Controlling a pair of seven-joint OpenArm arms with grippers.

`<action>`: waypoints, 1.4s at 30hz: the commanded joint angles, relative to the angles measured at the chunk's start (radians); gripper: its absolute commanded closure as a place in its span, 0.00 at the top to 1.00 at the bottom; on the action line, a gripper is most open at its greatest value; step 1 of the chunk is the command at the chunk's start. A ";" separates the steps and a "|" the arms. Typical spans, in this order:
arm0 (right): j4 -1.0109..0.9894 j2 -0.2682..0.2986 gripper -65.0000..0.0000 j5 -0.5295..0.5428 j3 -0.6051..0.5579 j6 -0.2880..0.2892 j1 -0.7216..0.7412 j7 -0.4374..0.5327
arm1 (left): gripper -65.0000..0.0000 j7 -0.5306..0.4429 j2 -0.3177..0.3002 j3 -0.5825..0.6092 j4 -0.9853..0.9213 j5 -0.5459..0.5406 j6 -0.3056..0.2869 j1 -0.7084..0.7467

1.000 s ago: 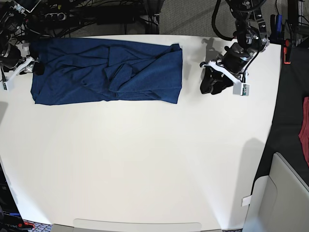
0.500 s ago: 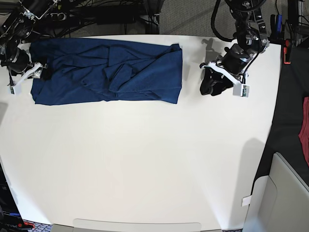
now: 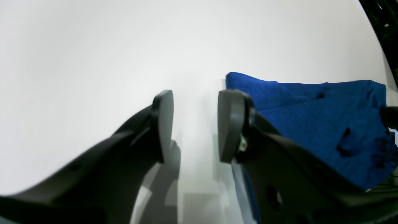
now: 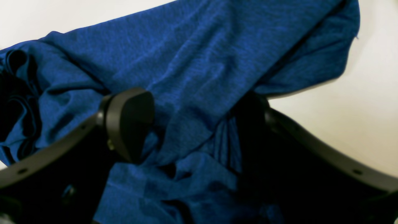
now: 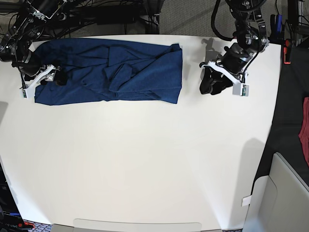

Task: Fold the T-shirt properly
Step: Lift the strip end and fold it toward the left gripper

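The dark navy T-shirt (image 5: 120,72) lies folded into a long band across the back left of the white table (image 5: 145,159). My right gripper (image 5: 50,76) sits on the shirt's left end. In the right wrist view this gripper (image 4: 192,124) is open, its fingers (image 4: 129,124) straddling a bunched fold of the shirt (image 4: 202,56). My left gripper (image 5: 212,84) hovers over bare table to the right of the shirt's right edge. In the left wrist view it (image 3: 194,124) is open and empty, with the shirt (image 3: 311,124) just beside its right finger.
A reddish cloth (image 5: 304,125) hangs at the far right edge, off the table. A grey bin (image 5: 285,193) stands at the lower right. Cables and equipment (image 5: 96,14) run behind the table's back edge.
My right gripper has moved rightward from beside the shirt's left edge onto the shirt's left end, bunching the cloth a little. The left arm has not moved.
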 commanded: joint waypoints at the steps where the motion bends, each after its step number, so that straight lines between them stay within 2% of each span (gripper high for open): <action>1: -0.002 -0.001 0.64 -0.029 -0.005 -0.005 -0.013 -0.058 | 0.35 -0.023 -0.005 -0.001 0.020 -0.016 -0.010 -0.005; 5: -0.002 0.008 0.49 0.023 -0.005 -0.005 -0.033 -0.058 | 0.35 -0.023 -0.005 -0.001 0.020 -0.016 -0.010 -0.005; 12: -0.002 0.019 0.21 0.039 -0.005 -0.005 -0.036 -0.058 | 0.35 -0.023 -0.005 -0.001 0.020 -0.016 -0.010 -0.005; 16: 0.033 0.024 0.07 0.123 -0.005 -0.005 -0.036 -0.058 | 0.35 -0.023 -0.005 -0.001 0.020 -0.017 -0.010 -0.005; 22: 0.127 0.027 0.06 0.220 0.003 -0.005 -0.033 -0.058 | 0.35 -0.023 -0.005 -0.001 0.020 -0.017 -0.010 -0.005; 24: 0.128 0.048 0.06 0.244 0.009 -0.005 -0.031 -0.058 | 0.35 -0.023 -0.005 -0.001 0.020 -0.017 -0.010 -0.005; 29: 0.128 0.057 0.06 0.279 0.095 -0.005 -0.025 -0.058 | 0.35 -0.023 -0.005 -0.003 0.020 -0.017 -0.010 -0.005; 32: 0.127 0.080 0.06 0.327 0.089 -0.005 -0.019 -0.058 | 0.35 -0.023 -0.005 -0.003 0.020 -0.017 -0.010 -0.003; 38: 0.153 0.074 0.06 0.434 -0.052 -0.005 -0.042 -0.058 | 0.35 -0.023 -0.005 -0.003 0.020 -0.017 -0.010 -0.003; 42: 0.257 -0.001 0.06 0.456 -0.151 -0.005 -0.069 -0.058 | 0.35 -0.023 -0.005 -0.004 0.020 -0.017 -0.010 -0.003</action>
